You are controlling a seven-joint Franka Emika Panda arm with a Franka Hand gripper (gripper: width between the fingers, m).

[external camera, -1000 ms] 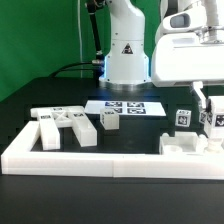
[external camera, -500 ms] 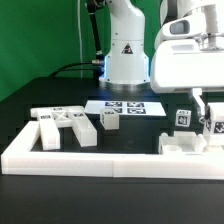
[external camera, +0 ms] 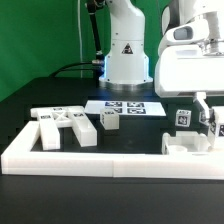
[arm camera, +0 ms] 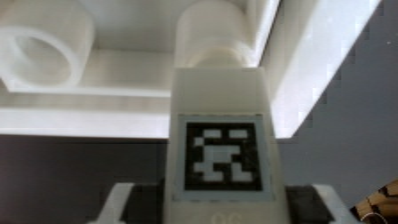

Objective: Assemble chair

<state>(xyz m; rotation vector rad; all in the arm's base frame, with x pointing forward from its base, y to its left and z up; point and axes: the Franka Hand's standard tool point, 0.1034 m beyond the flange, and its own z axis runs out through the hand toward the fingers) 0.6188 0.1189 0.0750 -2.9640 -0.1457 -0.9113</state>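
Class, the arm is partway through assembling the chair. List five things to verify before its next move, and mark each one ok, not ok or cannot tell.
1. Grip: the gripper is shut on the tagged post: ok.
2. Tag: the post's tag faces the wrist camera and is unobstructed: ok.
3. Alignment: the post is lined up with a hole in the white base part: cannot tell.
4. Seating: the post is fully seated in the base part: cannot tell.
5. Clearance: the loose parts on the exterior view's left lie apart from the gripper: ok.

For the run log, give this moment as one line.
gripper: shut on tagged white plastic post | post: upright above white plastic slab, contact unclear
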